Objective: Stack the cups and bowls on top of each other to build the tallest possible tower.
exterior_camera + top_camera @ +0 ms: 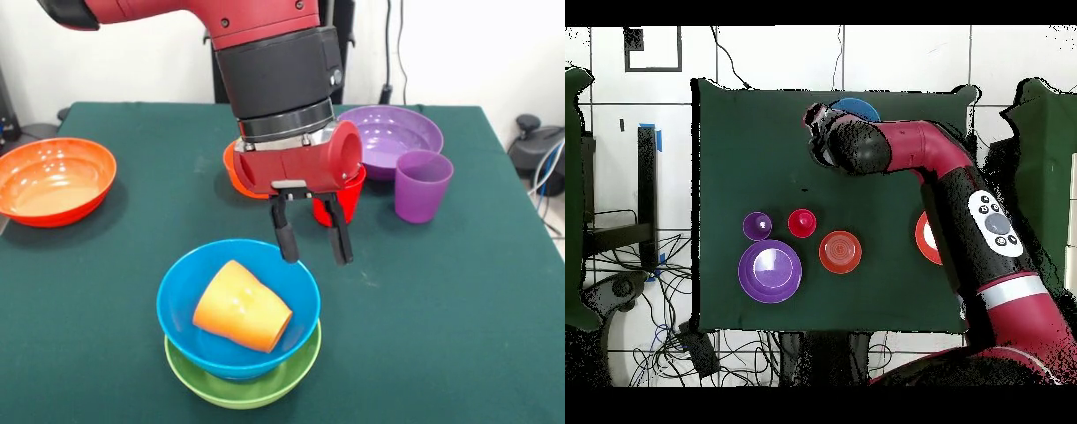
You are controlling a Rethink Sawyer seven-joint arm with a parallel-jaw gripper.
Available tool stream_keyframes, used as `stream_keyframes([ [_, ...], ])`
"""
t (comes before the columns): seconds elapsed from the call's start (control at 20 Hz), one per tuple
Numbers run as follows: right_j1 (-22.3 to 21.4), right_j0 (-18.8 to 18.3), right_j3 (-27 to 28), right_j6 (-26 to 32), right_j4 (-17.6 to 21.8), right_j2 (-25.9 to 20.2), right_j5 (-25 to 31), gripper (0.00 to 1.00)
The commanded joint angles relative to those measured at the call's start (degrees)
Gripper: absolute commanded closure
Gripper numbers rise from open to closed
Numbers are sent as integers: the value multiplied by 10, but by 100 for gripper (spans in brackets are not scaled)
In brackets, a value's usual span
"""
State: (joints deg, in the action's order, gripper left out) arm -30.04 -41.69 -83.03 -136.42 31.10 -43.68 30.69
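Observation:
The tower stands near the table's front edge: a light blue bowl (181, 296) nested in a lime green bowl (243, 389). The orange cup (240, 306) lies on its side inside the blue bowl, mouth toward the upper left. My gripper (316, 256) hangs open just above and behind the blue bowl's far right rim, with nothing between its black fingers (284, 234). A red cup (351, 199) stands right behind the fingers and a purple cup (422, 184) to its right. In the overhead view the arm hides most of the tower; only the blue bowl's (857, 106) rim shows.
A wide purple bowl (388, 132) sits at the back right, and a wide orange-red bowl (53, 179) at the left edge. A small orange bowl (233, 168) is partly hidden behind the wrist. The green table (459, 291) ends at the right.

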Motion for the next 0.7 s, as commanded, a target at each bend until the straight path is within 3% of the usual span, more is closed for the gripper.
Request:
stream_keyframes([
  [0.05, 48, -53, -57, 212, 63, -85, -67, 0],
  [0.7, 66, -69, -59, 187, 98, -107, -87, 0],
])
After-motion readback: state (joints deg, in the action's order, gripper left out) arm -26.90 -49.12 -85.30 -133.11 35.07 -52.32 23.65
